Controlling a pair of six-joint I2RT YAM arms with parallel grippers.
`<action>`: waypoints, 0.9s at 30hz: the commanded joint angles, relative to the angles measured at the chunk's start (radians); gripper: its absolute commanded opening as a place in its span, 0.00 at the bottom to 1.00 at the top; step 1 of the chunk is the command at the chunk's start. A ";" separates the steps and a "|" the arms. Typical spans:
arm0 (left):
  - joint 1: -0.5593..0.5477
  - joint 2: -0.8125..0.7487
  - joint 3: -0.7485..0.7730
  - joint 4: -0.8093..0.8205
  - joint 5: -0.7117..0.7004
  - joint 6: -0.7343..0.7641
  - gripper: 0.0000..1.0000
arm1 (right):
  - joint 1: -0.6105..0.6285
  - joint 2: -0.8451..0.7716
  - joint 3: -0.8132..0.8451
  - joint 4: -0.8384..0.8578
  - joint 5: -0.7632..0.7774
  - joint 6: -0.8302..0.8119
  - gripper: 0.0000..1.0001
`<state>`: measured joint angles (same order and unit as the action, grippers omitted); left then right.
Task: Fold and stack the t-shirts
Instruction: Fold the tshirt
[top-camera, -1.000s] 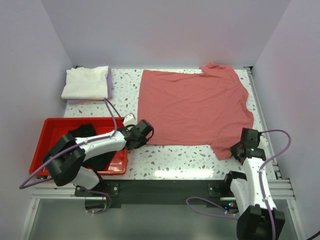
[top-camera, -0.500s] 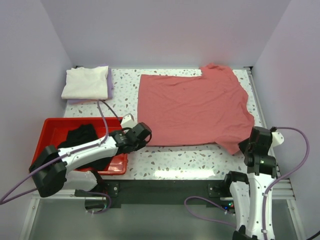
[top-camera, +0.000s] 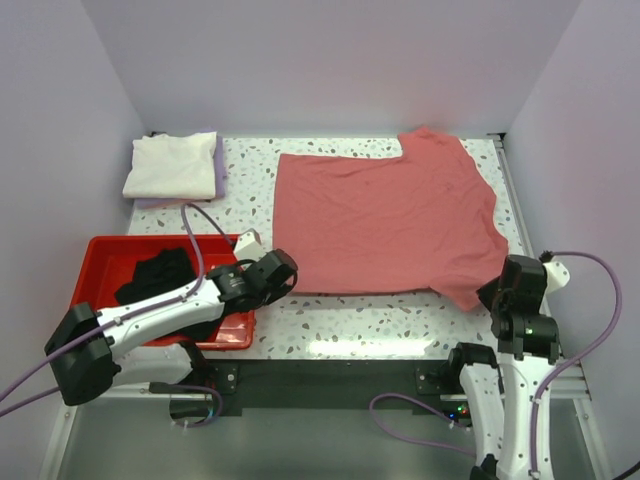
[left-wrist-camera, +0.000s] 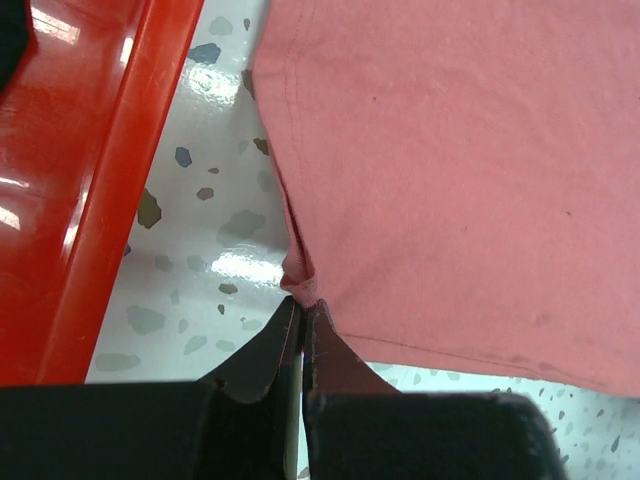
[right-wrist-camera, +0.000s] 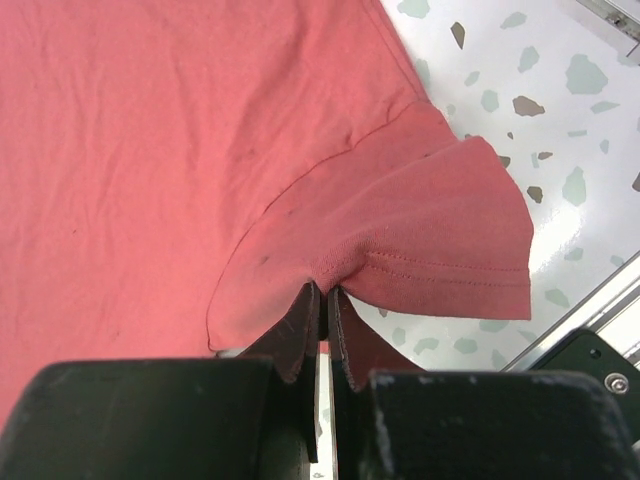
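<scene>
Top external view: the salmon t-shirt (top-camera: 385, 220) lies flat, its long axis running 9 to 3 o'clock. The left gripper (left-wrist-camera: 302, 308) pinches its near hem corner at 7 o'clock. The right gripper (right-wrist-camera: 322, 292) pinches its near sleeve at 5. From both, the cloth lies toward 12.

A spread shirt (top-camera: 385, 215) covered the table's (top-camera: 340, 330) centre and 3 o'clock side, with folded shirts (top-camera: 172, 165) stacked at 10 o'clock. At 8 o'clock sat the tray (top-camera: 95, 252), a heaped shirt (top-camera: 160, 272) in it. The left gripper (left-wrist-camera: 302, 310) met the spread shirt's 7 o'clock corner, the right gripper (right-wrist-camera: 323, 295) its 5 o'clock sleeve.
</scene>
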<state>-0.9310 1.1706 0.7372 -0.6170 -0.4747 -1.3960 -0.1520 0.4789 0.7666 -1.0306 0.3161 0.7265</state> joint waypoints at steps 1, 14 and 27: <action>0.001 0.020 0.022 -0.014 -0.061 -0.011 0.00 | 0.002 0.033 0.013 0.066 -0.003 -0.048 0.00; 0.179 0.144 0.076 0.143 0.057 0.173 0.00 | 0.002 0.262 0.028 0.297 -0.078 -0.064 0.00; 0.264 0.334 0.228 0.157 0.090 0.279 0.00 | 0.002 0.506 0.092 0.523 -0.108 -0.073 0.00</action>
<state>-0.6979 1.4960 0.9203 -0.4854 -0.3862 -1.1557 -0.1513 0.9489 0.7856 -0.6178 0.2028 0.6685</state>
